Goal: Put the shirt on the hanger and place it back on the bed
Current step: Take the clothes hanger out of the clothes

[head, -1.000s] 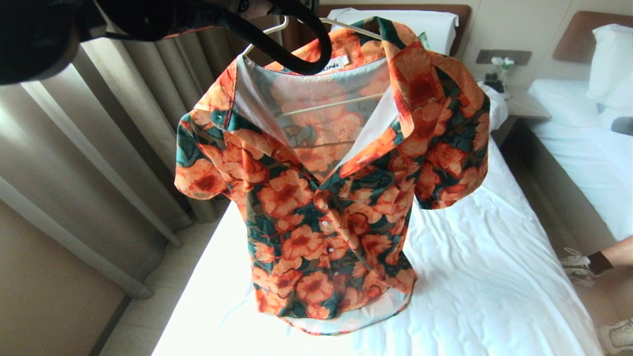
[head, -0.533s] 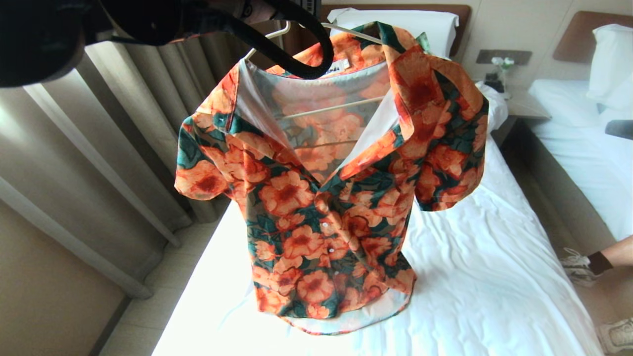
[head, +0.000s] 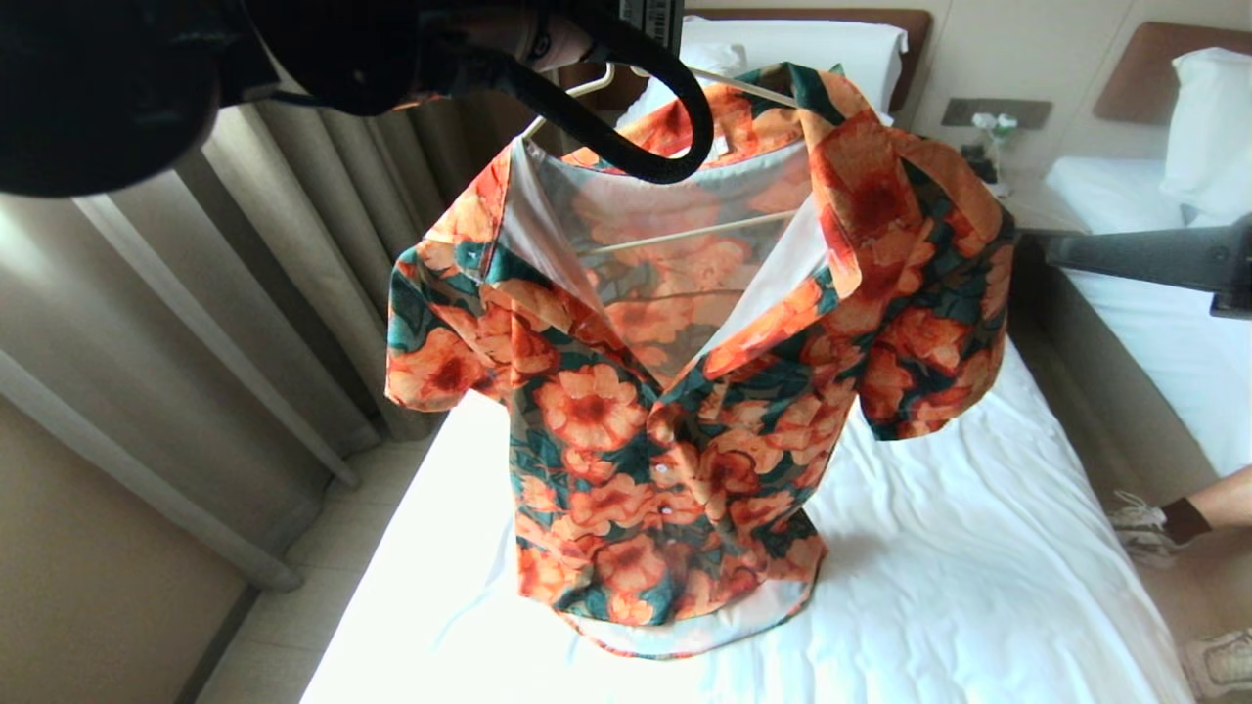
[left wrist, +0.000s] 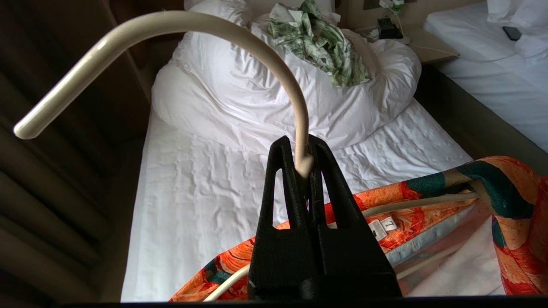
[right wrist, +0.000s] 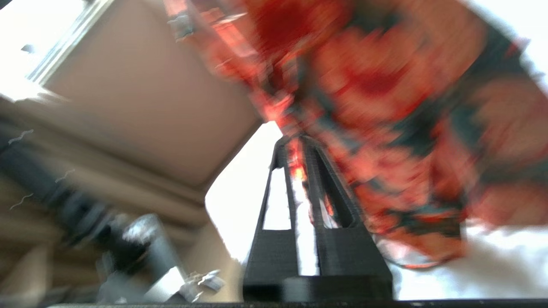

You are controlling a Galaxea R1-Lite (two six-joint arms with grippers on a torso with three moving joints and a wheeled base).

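The shirt (head: pixel 685 411), orange flowers on dark green, hangs buttoned on the cream hanger (head: pixel 685 233), whose crossbar shows through the open neck. It is held up over the bed (head: pixel 978 548), and its hem reaches down to the white sheet. My left gripper (left wrist: pixel 302 147) is shut on the base of the hanger's hook (left wrist: pixel 214 25), just above the collar and neck label (left wrist: pixel 383 226). My right gripper (head: pixel 1047 244) reaches in from the right, close to the shirt's sleeve. In the right wrist view its fingers (right wrist: pixel 295 143) stand a narrow gap apart with nothing between them.
A bunched white duvet with a green-and-white leafy cloth (left wrist: pixel 321 42) lies at the head of the bed. Curtains (head: pixel 245 293) hang on the left. A nightstand (head: pixel 1037 205) and a second bed (head: pixel 1154 323) are on the right. A person's foot (head: pixel 1144 523) is beside the bed.
The left gripper has carried the hanger and shirt a little to the right. The right arm has swung in from the right edge towards the shirt's sleeve.
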